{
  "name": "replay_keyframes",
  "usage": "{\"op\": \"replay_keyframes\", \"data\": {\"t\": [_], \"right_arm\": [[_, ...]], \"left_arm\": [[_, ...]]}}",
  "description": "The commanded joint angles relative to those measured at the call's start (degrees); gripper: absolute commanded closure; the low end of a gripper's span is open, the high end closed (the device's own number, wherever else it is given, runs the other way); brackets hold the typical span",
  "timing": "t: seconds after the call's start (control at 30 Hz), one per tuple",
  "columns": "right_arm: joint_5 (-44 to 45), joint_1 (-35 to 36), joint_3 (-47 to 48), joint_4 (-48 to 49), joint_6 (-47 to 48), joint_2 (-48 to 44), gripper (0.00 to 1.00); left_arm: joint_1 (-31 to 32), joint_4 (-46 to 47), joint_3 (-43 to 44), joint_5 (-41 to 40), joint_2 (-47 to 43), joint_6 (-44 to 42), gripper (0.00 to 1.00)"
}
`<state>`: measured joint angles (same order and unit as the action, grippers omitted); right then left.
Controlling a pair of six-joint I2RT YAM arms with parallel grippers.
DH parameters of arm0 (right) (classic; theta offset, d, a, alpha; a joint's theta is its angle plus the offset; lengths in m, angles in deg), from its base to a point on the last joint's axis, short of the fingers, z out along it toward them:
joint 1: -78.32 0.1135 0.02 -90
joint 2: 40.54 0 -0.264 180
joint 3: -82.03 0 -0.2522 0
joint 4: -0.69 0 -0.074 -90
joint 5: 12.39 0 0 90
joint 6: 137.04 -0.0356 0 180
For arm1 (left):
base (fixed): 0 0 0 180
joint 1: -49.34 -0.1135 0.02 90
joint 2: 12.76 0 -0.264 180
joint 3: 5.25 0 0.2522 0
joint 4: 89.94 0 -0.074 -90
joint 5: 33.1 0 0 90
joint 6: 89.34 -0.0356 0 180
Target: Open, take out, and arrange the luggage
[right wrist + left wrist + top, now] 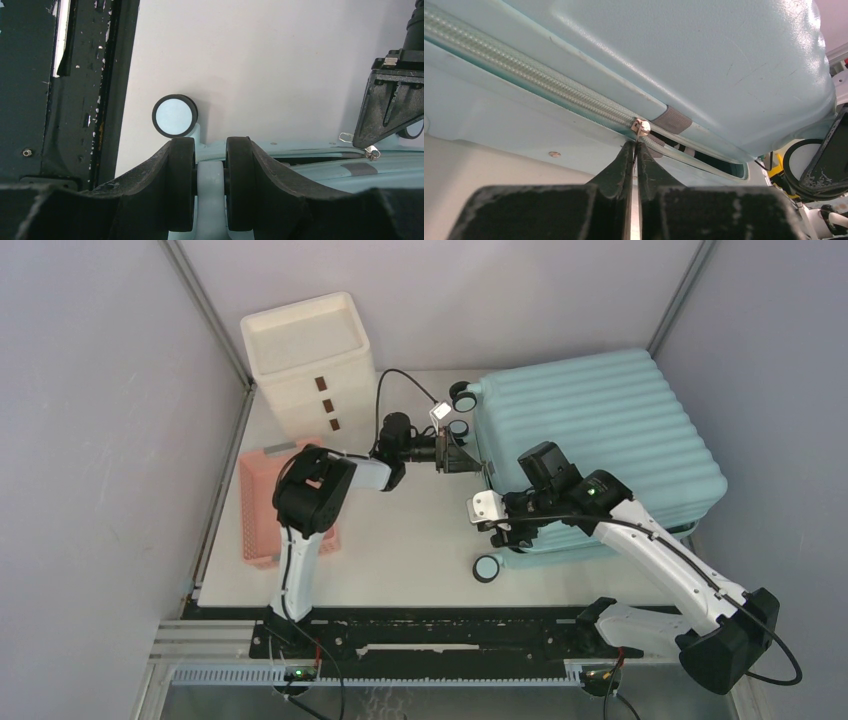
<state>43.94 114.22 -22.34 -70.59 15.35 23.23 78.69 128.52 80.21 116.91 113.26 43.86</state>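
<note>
Clamped with black jaws, nearly touching, on the thin metal zipper pull (pixel 638 139) of the pale blue luggage (pixel 704 55). Zipped shut left of the slider (pixel 641 126); parted to its right, below a grey fabric tab (pixel 672 120).

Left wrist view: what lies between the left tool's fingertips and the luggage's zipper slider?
Only the metal pull tab, pinched in the left tool and joined to the slider on the luggage; left wrist view shows it.

White arms (pixel 660 540), black joints (pixel 312 495)
</note>
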Motion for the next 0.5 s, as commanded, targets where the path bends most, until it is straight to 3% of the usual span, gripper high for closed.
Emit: {"op": "replay_keyframes", "data": {"t": [0.0, 0.47], "right_arm": [[-7.3, -1.14, -0.57, -1.63, -2.41, -2.13, 1.0], [-5.34, -1.44, -0.53, -1.78, -2.14, -3.16, 1.0]], "left_arm": [[0.1, 1.39, -0.25, -3.59, -2.79, -0.58, 0.99], [-0.59, -15.96, -4.41, -28.71, -12.29, -11.42, 1.0]]}}
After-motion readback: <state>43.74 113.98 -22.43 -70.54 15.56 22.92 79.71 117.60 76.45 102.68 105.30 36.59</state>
